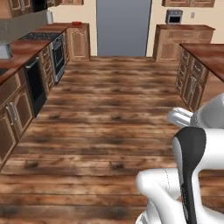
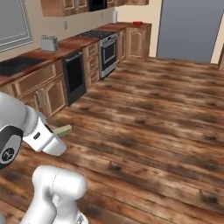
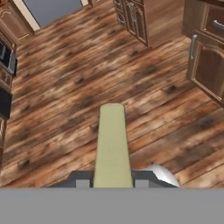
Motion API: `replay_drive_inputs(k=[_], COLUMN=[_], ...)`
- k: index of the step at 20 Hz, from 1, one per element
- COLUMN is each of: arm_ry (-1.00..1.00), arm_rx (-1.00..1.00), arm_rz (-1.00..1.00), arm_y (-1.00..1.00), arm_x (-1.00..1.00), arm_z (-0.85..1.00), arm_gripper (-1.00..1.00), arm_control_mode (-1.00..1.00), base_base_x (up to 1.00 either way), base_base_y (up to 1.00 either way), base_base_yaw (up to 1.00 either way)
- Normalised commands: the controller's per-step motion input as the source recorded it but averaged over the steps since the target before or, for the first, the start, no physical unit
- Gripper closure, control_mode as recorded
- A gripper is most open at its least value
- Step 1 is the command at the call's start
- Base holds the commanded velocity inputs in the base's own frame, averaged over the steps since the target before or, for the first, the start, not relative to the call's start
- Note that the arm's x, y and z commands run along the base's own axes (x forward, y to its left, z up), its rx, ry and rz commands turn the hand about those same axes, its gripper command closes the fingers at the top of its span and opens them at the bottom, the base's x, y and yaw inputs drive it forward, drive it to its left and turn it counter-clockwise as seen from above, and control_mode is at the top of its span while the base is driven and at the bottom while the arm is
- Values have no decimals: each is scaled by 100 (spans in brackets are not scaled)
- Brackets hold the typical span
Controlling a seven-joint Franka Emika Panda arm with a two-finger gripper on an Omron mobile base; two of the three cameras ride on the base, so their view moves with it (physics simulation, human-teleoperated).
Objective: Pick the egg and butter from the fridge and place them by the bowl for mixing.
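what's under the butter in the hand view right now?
Wood floor lies below the butter, which sticks out from the shut hand. The strip of floor directly beneath the stick is covered; nothing else shows under it.

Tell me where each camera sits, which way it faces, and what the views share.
Left base view: behind the arm, on its left, facing down the kitchen toward the fridge; white arm at lower right.
Right base view: behind the arm, on its right, facing the counter and stove; arm at lower left, the butter poking past the hand.
Hand view: on the hand, angled down at the floor; the gripper is shut on the butter.
Shared: both base views show the red bowl on the far counter.
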Motion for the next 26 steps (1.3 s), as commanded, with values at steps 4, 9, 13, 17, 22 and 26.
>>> replay_drive_inputs(k=[4, 9, 13, 17, 22, 26], arm_ry=[0, 0, 0, 0, 0, 0], arm_rx=[0, 0, 0, 0, 0, 0], arm_rz=[0, 0, 0, 0, 0, 0], arm_y=[0, 0, 0, 0, 0, 0], arm_x=[0, 0, 0, 0, 0, 0], arm_z=[0, 0, 0, 0, 0, 0], arm_gripper=[100, 100, 100, 100, 100, 100], arm_control_mode=[100, 100, 100, 100, 100, 100], base_base_x=[100, 100, 100, 100, 100, 100], base_base_y=[-47, -24, -4, 4, 62, 92], base_base_yaw=[-15, 1, 2, 1, -9, -16])
